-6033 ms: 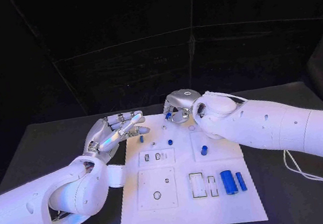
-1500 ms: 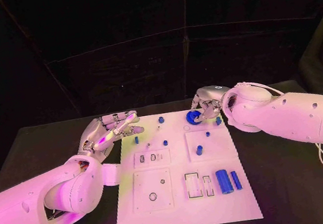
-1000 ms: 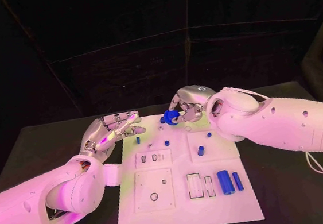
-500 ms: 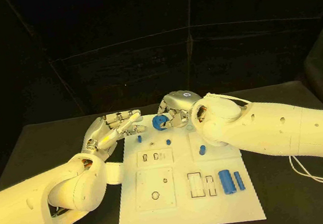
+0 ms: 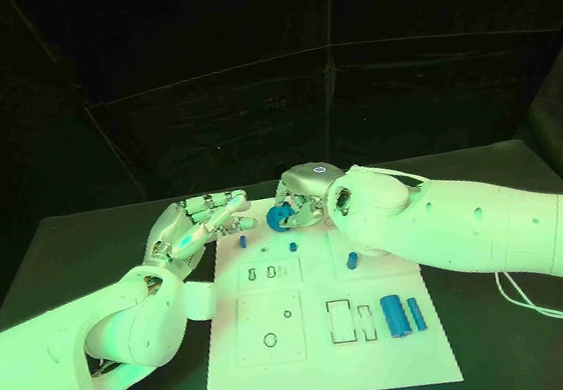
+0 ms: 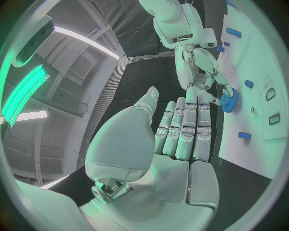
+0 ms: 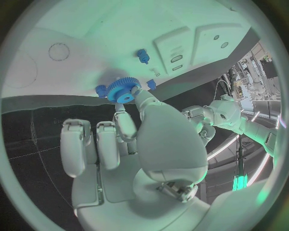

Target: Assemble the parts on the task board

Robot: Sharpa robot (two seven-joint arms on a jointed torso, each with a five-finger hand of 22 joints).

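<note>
Since half a second ago the right hand (image 5: pixel 304 191) has kept the blue gear (image 5: pixel 281 217) almost in place over the task board (image 5: pixel 330 349), and it now sits over the board's far edge, close to the left hand (image 5: pixel 199 223). The gear is pinched at the fingertips of the right hand; the right wrist view shows the gear (image 7: pixel 123 90) clamped between the thumb and a finger, its toothed rim facing the white board surface (image 7: pixel 90 29), while the other fingers are curled in toward the palm. The left hand hangs just off the far left corner of the board, holding nothing, its fingers nearly straight and side by side with the thumb set apart, as its own wrist view shows (image 6: pixel 175 144); in that view the gear (image 6: pixel 229 101) lies just beyond the left fingertips. On the board, a small blue peg (image 5: pixel 243 242) and another (image 5: pixel 293 247) stand near the far edge just below the gear, a further blue piece (image 5: pixel 352 261) lies near the middle under the right arm, and two blue cylinders (image 5: pixel 395 316) (image 5: pixel 417 313) lie side by side toward the near right corner, next to empty rectangular slots (image 5: pixel 342 318).
</note>
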